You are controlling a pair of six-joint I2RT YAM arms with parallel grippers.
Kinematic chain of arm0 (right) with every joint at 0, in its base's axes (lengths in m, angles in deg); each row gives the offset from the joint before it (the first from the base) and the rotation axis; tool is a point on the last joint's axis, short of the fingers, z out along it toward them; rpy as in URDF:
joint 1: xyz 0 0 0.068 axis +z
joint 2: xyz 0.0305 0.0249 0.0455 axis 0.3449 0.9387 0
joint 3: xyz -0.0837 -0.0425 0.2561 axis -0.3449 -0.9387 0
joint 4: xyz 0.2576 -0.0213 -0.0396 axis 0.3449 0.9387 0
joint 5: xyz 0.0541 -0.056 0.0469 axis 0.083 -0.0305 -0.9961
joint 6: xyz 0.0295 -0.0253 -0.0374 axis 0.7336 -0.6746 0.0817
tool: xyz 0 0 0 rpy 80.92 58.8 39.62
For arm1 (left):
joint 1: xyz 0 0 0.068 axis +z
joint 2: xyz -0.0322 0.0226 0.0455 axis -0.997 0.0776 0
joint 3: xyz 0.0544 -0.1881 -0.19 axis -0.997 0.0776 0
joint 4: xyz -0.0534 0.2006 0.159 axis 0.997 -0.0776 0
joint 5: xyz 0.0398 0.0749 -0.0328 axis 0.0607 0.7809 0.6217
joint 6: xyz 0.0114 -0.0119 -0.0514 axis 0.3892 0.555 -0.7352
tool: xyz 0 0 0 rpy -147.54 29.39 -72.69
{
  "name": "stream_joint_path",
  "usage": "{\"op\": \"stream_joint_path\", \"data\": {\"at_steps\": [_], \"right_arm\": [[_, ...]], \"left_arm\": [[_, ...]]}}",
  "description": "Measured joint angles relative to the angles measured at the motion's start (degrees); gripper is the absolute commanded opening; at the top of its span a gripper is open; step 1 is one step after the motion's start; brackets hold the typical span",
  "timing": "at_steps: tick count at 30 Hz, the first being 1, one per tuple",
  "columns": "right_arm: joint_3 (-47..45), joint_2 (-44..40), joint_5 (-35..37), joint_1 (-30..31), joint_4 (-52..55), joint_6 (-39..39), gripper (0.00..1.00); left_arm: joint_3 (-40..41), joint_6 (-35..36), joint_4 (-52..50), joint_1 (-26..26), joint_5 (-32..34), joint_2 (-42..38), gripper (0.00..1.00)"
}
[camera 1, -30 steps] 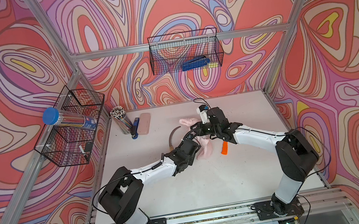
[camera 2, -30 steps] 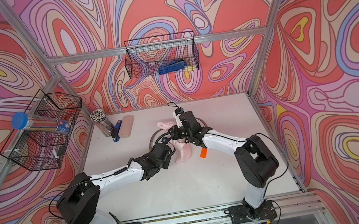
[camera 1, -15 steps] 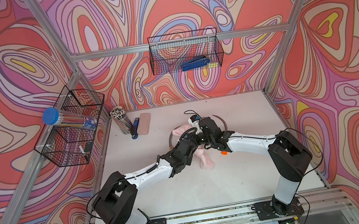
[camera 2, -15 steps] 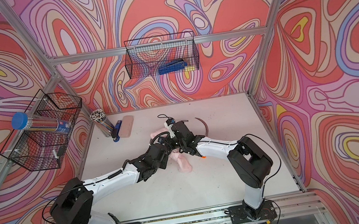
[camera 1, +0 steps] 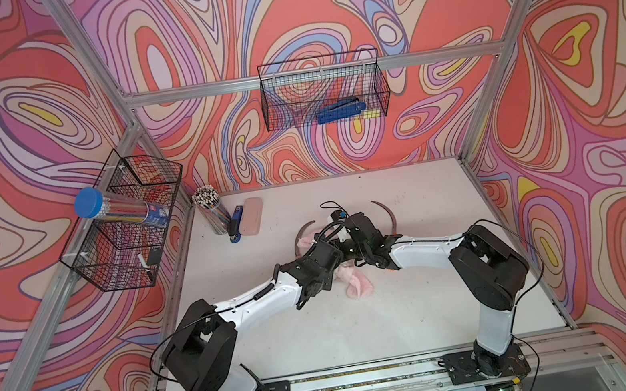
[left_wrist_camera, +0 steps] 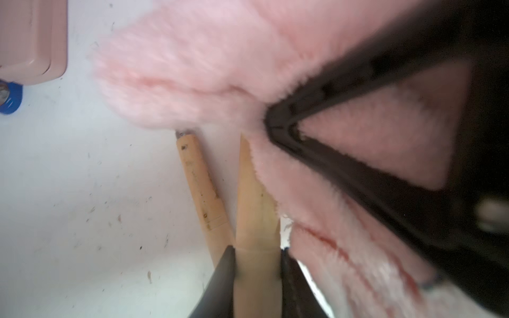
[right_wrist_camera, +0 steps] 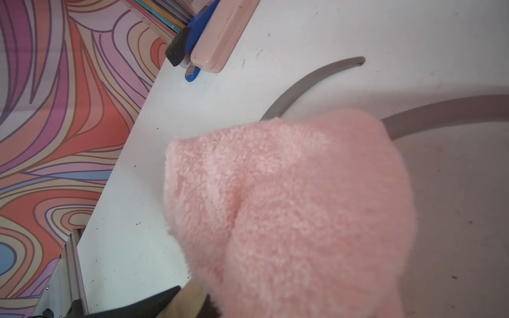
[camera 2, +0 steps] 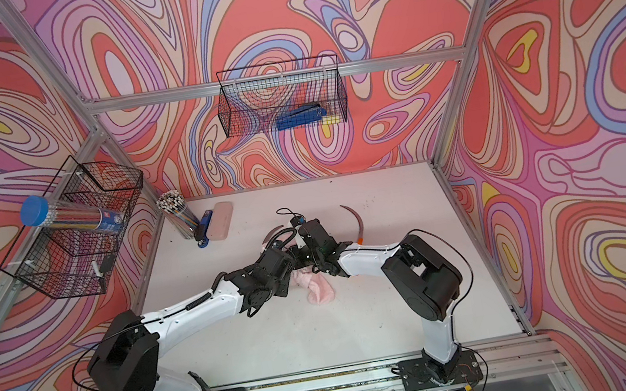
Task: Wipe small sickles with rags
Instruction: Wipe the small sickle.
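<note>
Where the two arms meet over the white table point(camera 1: 325, 342) in both top views, the pink rag point(camera 1: 358, 285) lies bunched beneath them; the orange-handled sickle point(camera 1: 389, 216) rests beside the right arm point(camera 1: 420, 250). From the left wrist, the left gripper point(left_wrist_camera: 257, 249) is clamped on a wooden sickle handle point(left_wrist_camera: 256, 209), a second wooden handle point(left_wrist_camera: 199, 187) just beside it, while the right gripper point(left_wrist_camera: 278, 124) pinches the rag. From the right wrist, the rag hides part of two grey blades point(right_wrist_camera: 308, 79).

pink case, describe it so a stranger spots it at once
Find the far left corner of the white table, by the cup of pencils. The pink case lies beside a blue stapler; unlike the fluffy rag mid-table, it is smooth and rigid.
</note>
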Motion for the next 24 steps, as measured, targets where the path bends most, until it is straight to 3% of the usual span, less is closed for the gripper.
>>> {"op": "stream_joint_path", "data": {"at_steps": [7, 14, 20, 24], "right_arm": [[-0.7, 0.7, 0.1, -3.0, 0.0, 0.0, 0.00], [-6.9, -0.9, -0.8, -9.3, -0.4, 0.0, 0.00], [-11.1, -10.1, -0.2, -8.8, 2.0, -0.8, 0.00], [-11.8, -18.9, 6.3, -8.5, 6.6, -2.1, 0.00]], "left_arm": [[-0.3, -3.6, -0.8, 0.4, -6.3, -1.1, 0.00], [2.0, -4.2, -0.5, 0.2, -7.5, -4.2, 0.00], [2.8, -4.4, 0.3, 0.2, -7.2, -3.5, 0.00], [3.6, -4.7, 1.5, 0.2, -6.8, -2.8, 0.00]]}}
